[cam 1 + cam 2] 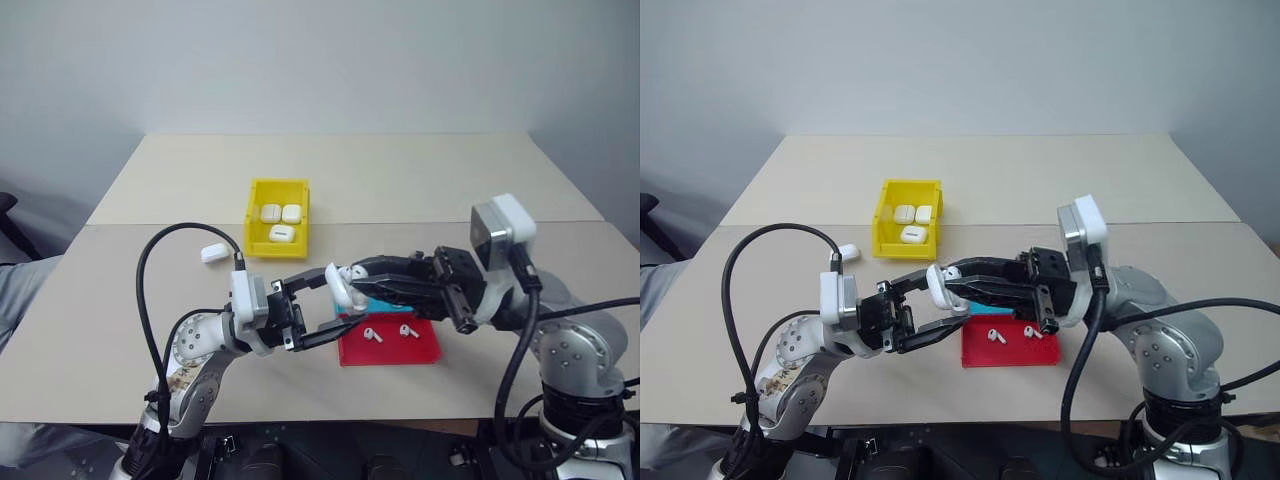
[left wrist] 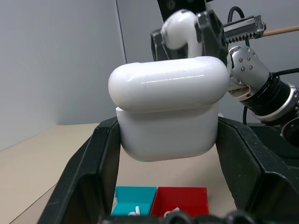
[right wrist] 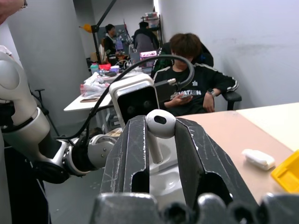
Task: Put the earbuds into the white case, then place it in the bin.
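Observation:
My left gripper is shut on the white case, held above the table's front part. In the left wrist view the case sits between the black fingers. My right gripper reaches in from the right and is shut on one earbud, stem down. That earbud hangs just above the case. At least three more earbuds lie on the red-and-blue tray. The yellow bin stands farther back, left of centre.
Three white cases lie inside the bin. Another white case lies loose on the table to the bin's left. Black cables loop off both arms. In the right wrist view, a person sits beyond the table.

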Robot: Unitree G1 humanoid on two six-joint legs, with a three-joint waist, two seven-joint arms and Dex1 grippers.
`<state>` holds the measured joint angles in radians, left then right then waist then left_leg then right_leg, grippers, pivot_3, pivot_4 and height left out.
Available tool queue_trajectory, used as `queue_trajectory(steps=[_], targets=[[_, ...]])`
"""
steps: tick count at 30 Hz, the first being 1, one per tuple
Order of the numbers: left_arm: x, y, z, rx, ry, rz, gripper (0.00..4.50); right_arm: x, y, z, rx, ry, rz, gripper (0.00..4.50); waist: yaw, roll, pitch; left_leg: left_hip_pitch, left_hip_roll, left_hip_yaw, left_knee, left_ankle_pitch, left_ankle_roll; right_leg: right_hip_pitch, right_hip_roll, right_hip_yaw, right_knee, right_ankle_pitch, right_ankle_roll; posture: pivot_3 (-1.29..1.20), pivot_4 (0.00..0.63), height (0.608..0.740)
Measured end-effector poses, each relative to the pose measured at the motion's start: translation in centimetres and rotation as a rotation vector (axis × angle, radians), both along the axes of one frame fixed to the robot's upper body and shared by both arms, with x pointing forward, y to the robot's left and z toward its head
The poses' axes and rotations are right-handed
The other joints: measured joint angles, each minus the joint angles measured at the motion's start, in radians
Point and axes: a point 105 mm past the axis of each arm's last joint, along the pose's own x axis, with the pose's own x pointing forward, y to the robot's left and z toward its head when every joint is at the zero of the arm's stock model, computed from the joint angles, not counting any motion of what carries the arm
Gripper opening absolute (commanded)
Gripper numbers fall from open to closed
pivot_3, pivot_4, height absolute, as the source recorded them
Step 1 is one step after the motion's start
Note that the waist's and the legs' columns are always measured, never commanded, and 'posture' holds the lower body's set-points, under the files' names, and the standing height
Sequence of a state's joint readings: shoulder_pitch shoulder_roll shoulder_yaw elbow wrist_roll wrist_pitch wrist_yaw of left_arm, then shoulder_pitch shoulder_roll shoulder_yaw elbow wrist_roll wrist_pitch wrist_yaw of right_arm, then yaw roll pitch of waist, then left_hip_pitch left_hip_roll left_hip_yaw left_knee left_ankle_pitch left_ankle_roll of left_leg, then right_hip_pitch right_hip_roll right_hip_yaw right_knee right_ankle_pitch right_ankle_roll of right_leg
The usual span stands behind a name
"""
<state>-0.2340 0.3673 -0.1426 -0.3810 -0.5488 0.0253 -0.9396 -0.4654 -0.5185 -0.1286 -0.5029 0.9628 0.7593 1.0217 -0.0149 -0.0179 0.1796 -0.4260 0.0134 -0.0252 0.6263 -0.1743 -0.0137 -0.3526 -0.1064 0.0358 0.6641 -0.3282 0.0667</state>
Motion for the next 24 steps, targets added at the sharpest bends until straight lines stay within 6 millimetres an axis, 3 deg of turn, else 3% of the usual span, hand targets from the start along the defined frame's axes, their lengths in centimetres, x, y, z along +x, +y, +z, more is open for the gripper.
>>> queue_trajectory(steps=[24], targets=[[0.16,0.09,0.07,-0.003,-0.006,0.017,2.79,0.24,-0.14,-0.86,-0.021,-0.033,-0.037,0.75,0.0,0.0,0.0,0.0,0.0,0.0,0.0,0.0,0.0,0.0,0.0,0.0,0.0,0.0,0.0,0.0,0.15,0.74]])
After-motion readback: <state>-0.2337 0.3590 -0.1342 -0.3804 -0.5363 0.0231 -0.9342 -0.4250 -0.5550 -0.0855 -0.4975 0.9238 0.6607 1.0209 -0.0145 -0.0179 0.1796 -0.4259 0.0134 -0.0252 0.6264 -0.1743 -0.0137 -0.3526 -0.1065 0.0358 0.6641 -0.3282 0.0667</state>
